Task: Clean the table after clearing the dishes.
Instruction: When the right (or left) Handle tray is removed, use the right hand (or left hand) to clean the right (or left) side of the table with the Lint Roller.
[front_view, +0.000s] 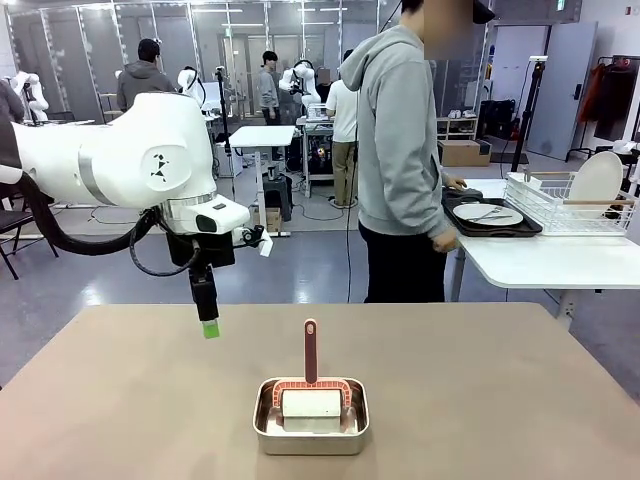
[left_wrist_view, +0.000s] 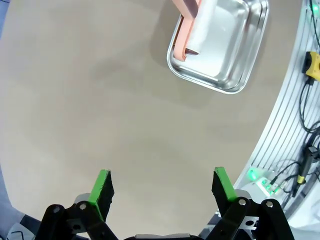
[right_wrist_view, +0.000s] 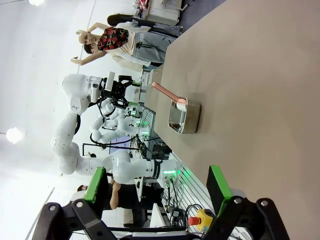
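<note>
The brush (front_view: 310, 352) stands in the pan (front_view: 262, 432), at about 4 o'clock from the left tool (front_view: 210, 328), which hovers open above the bench (front_view: 480, 390). The brush handle runs 12 to 6 o'clock. The left tool looks nearer to it than the right tool (right_wrist_view: 157, 180), also open. The bench is tan, matte and bare of the dishes (front_view: 488, 214), which sit on the white table (front_view: 540, 262) at 2 o'clock.
</note>
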